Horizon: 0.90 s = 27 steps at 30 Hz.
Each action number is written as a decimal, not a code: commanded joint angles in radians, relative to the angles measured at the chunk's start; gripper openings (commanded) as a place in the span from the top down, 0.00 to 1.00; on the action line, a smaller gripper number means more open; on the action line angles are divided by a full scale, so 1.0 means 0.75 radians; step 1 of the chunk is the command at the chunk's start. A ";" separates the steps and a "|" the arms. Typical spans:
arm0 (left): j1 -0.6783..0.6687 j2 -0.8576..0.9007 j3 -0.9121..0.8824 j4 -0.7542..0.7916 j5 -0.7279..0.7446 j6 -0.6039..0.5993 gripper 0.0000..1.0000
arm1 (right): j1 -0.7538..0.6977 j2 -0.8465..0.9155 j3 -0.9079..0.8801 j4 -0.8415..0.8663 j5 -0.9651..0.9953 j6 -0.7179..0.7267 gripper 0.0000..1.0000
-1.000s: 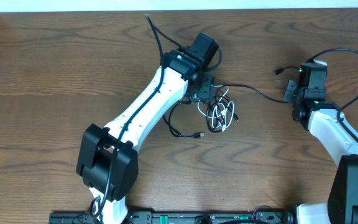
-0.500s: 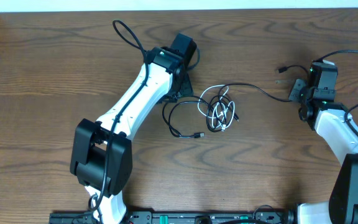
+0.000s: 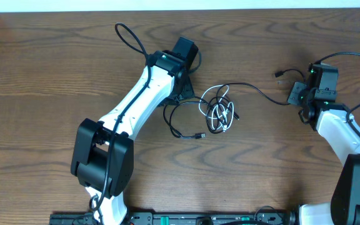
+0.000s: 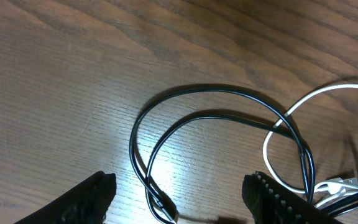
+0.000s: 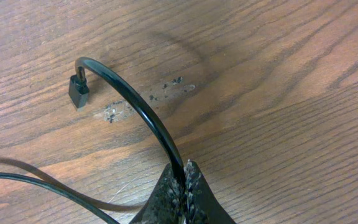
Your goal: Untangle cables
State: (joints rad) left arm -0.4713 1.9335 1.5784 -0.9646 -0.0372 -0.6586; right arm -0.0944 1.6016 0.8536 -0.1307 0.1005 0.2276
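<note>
Because the cables (image 3: 221,111) are thin, limp and light, they should slide easily over the worktop (image 3: 42,94) yet snag at crossings. They lie knotted mid-frame. The right end effector (image 5: 182,183) pinches one black cable (image 5: 132,99) near its plug (image 5: 78,90); the left end effector (image 4: 182,196) stands wide, empty, over a black loop (image 4: 197,90) worth gripping mid-strand.

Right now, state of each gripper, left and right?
Left gripper: open, holding nothing.
Right gripper: closed on a black cable, near its plug end.
</note>
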 commanded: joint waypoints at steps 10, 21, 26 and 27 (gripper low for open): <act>0.001 0.011 -0.008 -0.004 -0.031 -0.022 0.31 | -0.003 0.009 0.001 -0.001 -0.009 0.015 0.99; 0.001 0.011 -0.008 0.012 -0.031 -0.023 0.35 | 0.003 0.009 0.001 -0.001 -0.197 0.015 0.99; 0.001 0.011 -0.013 0.038 -0.032 -0.023 0.35 | 0.009 0.009 0.001 -0.001 -0.199 0.015 0.99; 0.001 0.011 -0.017 0.043 -0.032 -0.023 0.34 | 0.009 0.009 0.001 -0.001 -0.199 0.015 0.99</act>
State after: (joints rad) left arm -0.4713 1.9335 1.5784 -0.9344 -0.0372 -0.6621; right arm -0.0929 1.6016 0.8536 -0.1310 -0.0307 0.2276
